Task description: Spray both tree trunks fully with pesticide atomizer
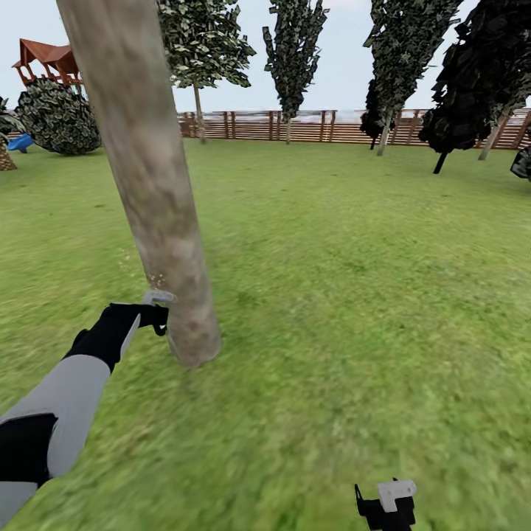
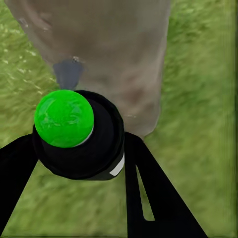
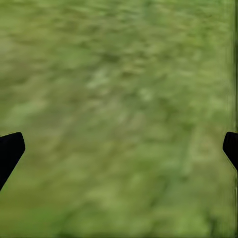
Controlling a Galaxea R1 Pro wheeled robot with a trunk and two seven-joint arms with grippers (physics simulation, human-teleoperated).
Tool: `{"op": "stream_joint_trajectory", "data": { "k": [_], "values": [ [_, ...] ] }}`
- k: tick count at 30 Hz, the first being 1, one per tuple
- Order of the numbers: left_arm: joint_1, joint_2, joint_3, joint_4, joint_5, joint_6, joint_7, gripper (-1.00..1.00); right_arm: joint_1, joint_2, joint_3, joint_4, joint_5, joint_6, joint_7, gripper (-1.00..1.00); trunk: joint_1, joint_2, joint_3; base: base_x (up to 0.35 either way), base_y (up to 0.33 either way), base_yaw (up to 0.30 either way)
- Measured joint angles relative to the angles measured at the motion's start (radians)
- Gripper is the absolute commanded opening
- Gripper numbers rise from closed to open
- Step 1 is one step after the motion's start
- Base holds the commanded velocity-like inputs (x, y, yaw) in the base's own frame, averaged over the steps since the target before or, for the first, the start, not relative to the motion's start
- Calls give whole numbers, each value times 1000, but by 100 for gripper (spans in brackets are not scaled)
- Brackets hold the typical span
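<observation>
Atomizer [image 2: 79, 136] clamped in left tool [image 2: 74, 163], beside trunk [image 1: 158, 199].

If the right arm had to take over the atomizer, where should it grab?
Likely the dark round body of the atomizer, below its green cap, from the side the left gripper leaves free. Its jaws flank the body; the nozzle faces the tree trunk.

The tree trunk [image 1: 158, 221] blocks the left hand [image 1: 156, 316]; open grass [image 1: 354, 295] lies rightward.
</observation>
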State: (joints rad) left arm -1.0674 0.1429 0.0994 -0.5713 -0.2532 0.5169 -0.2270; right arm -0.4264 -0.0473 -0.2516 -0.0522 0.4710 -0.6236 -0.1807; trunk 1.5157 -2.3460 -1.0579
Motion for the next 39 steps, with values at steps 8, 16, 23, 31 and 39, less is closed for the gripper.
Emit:
{"op": "stream_joint_trajectory", "data": {
  "k": [8, 16, 23, 31, 39],
  "values": [
    [60, 43, 5, 6, -8, -18, 8, -100, 0, 0, 0, 0, 0, 0, 1, 100, 0, 0, 0, 0, -75, 0],
    [114, 19, 2, 11, 5, -23, 10, -100, 0, 0, 0, 0, 0, 0, 1, 100, 0, 0, 0, 0, 0, 0],
    [147, 25, 6, -1, 3, -23, 14, -100, 0, 1, 0, 0, 0, 0, 1, 100, 0, 0, 0, 152, 0, 0],
    [185, 28, 18, 7, -1, -88, 17, -100, 0, 1, 0, 1, 0, 0, 1, 100, 0, 0, 0, 165, 0, 0],
    [265, 31, 24, 10, 7, -168, 17, -100, 0, 1, 0, 2, 1, 1, 1, 100, 0, 0, 0, 1, 0, 0]
  ]
}}
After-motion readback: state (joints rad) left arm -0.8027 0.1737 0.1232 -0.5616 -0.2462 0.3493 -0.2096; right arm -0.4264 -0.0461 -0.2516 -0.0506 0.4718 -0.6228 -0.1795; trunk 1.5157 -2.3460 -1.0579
